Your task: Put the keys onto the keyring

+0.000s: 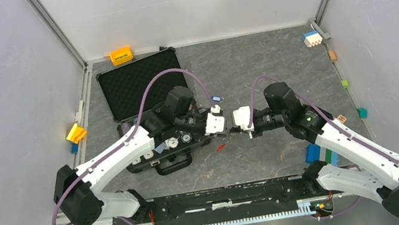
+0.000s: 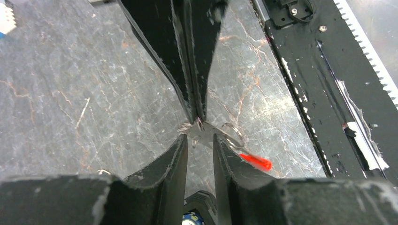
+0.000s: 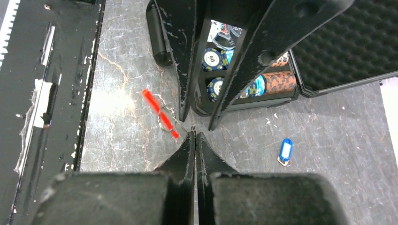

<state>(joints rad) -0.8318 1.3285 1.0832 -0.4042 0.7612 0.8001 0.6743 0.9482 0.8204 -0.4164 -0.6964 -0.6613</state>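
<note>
The keyring point(image 3: 165, 120), a thin silvery ring with a red strip point(image 3: 151, 100), hangs at my right gripper's point(image 3: 195, 134) tips; the jaws are pressed together on its metal end. In the left wrist view the ring point(image 2: 233, 131) and red strip point(image 2: 256, 161) lie just right of my left gripper point(image 2: 201, 138), which is open, with the right gripper's shut tips just beyond its gap. From above, the two grippers point(image 1: 225, 132) point(image 1: 236, 132) meet tip to tip over the table's middle. A blue plastic key tag lies apart on the table point(image 1: 216, 98).
An open black case point(image 1: 142, 88) with poker chips point(image 3: 213, 58) sits under the left arm. Small coloured blocks lie along the edges: orange point(image 1: 121, 55), yellow point(image 1: 76, 132), white and blue point(image 1: 312, 38), blue and green point(image 1: 318, 154). A black rail point(image 1: 223, 198) runs along the near edge.
</note>
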